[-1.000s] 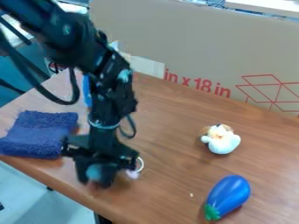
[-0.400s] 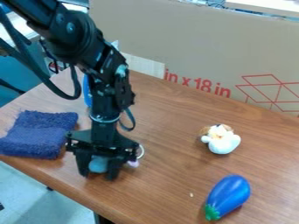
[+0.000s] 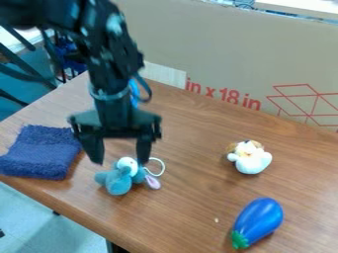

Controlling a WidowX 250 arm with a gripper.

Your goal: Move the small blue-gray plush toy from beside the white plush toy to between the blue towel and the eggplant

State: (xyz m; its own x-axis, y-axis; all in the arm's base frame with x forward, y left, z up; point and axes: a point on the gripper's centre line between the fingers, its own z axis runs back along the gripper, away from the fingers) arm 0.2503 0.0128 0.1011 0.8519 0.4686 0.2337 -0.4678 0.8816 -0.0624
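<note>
Evidently unladen, the black gripper (image 3: 120, 162) hangs left of centre with its fingers spread, just above the blue-grey plush toy (image 3: 119, 183), which lies lower left near the dark blue towel (image 3: 41, 152), its weight borne by the wooden table (image 3: 188, 202) alone.

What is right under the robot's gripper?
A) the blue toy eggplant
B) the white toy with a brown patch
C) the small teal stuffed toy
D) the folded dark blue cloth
C: the small teal stuffed toy lies on the wooden table just below the gripper, whose two fingers are spread apart.
</note>
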